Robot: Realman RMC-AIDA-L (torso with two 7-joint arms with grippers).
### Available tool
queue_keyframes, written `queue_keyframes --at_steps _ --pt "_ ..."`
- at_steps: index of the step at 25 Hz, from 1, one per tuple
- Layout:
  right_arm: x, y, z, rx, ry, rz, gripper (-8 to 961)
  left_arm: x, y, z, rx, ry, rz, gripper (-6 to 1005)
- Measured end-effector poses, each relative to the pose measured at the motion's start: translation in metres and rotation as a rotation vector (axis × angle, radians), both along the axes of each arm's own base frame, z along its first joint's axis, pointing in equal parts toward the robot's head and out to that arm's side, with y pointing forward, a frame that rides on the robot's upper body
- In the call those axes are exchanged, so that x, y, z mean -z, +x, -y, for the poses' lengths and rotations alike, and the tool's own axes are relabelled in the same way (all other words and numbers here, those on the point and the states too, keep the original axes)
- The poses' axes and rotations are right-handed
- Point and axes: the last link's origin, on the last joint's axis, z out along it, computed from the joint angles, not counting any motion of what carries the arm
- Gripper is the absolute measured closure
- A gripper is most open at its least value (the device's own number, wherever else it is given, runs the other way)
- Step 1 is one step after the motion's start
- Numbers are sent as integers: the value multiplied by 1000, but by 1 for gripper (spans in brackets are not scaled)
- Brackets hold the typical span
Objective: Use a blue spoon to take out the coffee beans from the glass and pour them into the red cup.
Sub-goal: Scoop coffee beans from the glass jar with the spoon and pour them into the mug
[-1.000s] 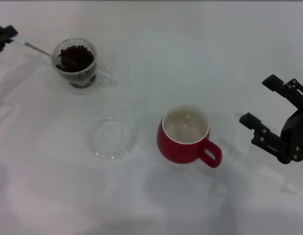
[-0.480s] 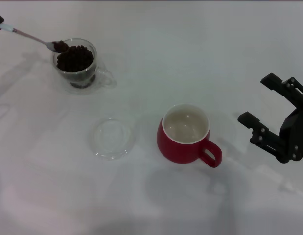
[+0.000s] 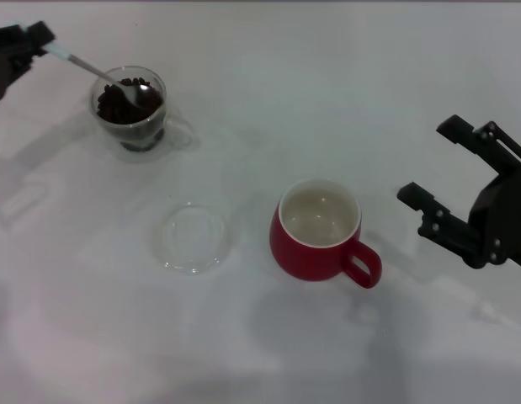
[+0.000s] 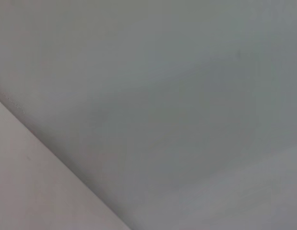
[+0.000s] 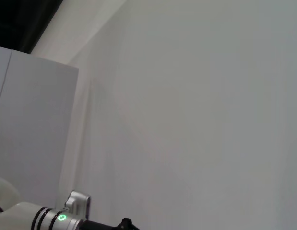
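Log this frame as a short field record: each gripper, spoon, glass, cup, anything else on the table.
left gripper: far left, shut on the spoon handle
spoon: bowl lifted above the glass, over the beans
beans: heaped in the glass
glass: upright, far left
cup: upright, centre, no beans visible inside
right gripper: open, right of the cup, holding nothing
saucer: flat, left of the cup

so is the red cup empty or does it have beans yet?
Empty. In the head view the red cup shows only a bare cream inside; the beans are in the glass and on the spoon.
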Motion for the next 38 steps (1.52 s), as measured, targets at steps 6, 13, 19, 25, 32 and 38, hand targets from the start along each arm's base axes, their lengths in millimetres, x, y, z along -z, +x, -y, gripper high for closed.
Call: queue_keyframes --at_steps 6,13,19,25,32,38 --pt "3 -4 -12 -1 10 11 156 17 25 -3 95 -81 9 877" --pt "5 -9 -22 5 30 9 156 37 57 -6 208 -175 27 876" --pt "4 -7 -22 21 37 8 155 53 78 -8 286 -243 11 876" --pt "4 -4 -20 35 41 7 156 63 91 -11 339 -284 -33 876" --pt "3 -3 -18 39 42 8 155 81 109 -19 441 -307 -160 876" --pt "3 -2 -18 49 48 9 156 92 132 -26 609 -295 -275 876"
